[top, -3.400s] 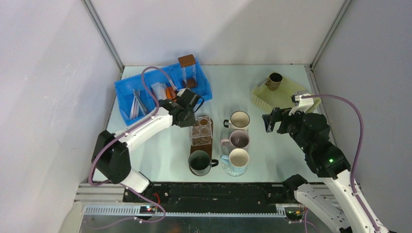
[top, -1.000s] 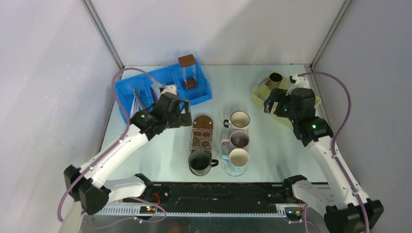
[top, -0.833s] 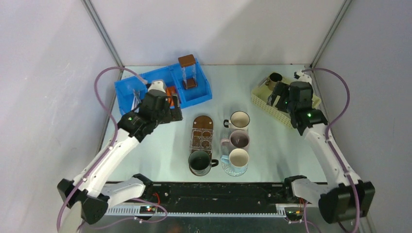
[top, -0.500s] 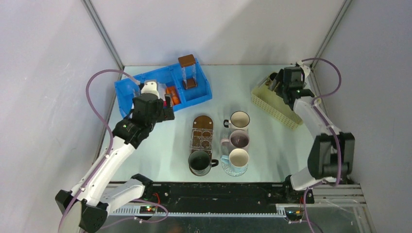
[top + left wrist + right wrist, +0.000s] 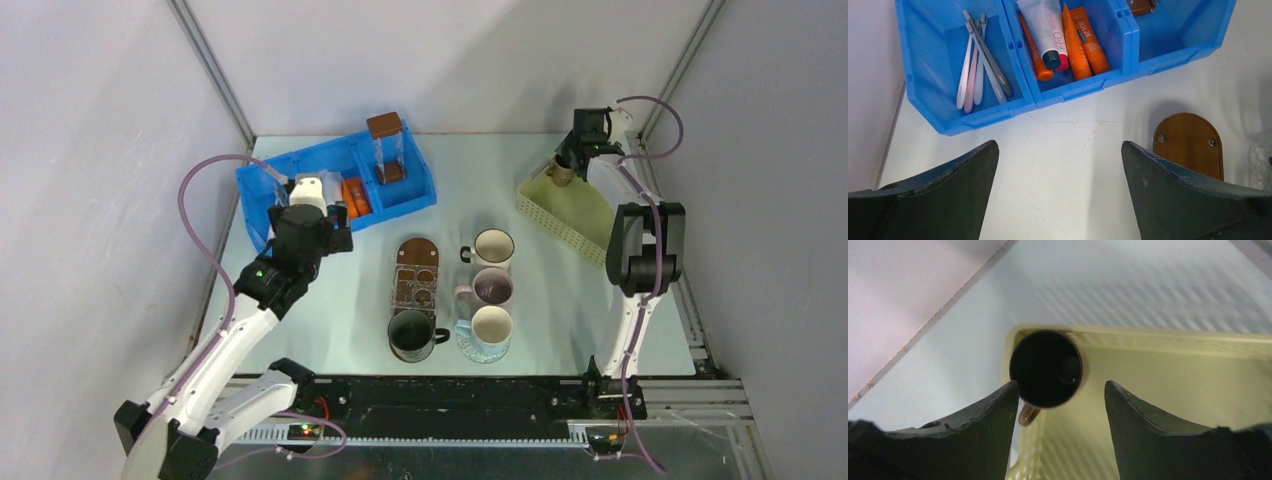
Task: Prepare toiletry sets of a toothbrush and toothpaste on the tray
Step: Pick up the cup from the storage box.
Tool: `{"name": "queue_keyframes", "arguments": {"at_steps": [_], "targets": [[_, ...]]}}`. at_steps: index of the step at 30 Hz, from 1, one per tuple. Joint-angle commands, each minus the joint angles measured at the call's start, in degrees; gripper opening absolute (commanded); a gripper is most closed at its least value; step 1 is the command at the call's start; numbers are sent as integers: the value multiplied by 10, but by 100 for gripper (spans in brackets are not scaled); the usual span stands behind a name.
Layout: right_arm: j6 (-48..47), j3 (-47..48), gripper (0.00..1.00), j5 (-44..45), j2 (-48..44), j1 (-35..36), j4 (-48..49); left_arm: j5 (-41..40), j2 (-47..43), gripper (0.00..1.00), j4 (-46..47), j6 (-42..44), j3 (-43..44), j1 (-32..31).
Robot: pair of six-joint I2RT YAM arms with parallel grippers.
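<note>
Left wrist view: left pincer (image 5: 1058, 145) spread wide, toothbrushes (image 5: 988, 56) ahead and slightly left in the blue bin's (image 5: 983, 117) end compartment (handles pointing roughly toward it, toothpaste (image 5: 1088, 40) next door). Right pincer (image 5: 1060, 385), jaws apart, is low over the tray (image 5: 1173, 337), close to the dark mug.

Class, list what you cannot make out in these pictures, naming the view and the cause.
- Dark mug interior: right wrist view, too dark to show any contents.
- Toothbrushes: top view, largely covered by the left arm.
- Brown-lidded box: left wrist view, cut off by the top edge.
- Much of the yellow basket: right wrist view, behind the right gripper.
</note>
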Motion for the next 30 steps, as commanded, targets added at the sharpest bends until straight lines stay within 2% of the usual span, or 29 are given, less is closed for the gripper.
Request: {"name": "queue_keyframes", "arguments": {"at_steps": [1, 8, 10, 16, 19, 30], "targets": [[11, 72, 63, 29, 49, -7, -20, -21, -8, 100, 32, 17, 0, 6], [14, 78, 55, 21, 74, -13, -42, -11, -5, 100, 30, 15, 0, 9], [12, 83, 50, 10, 83, -14, -47, -3, -5, 100, 31, 14, 0, 12], [3, 82, 12, -3, 81, -14, -49, 20, -7, 100, 30, 14, -1, 20], [-22, 78, 1, -3, 68, -14, -49, 23, -11, 100, 33, 18, -2, 22], [-199, 19, 0, -32, -68, -12, -36, 76, -19, 100, 34, 31, -3, 25]]}}
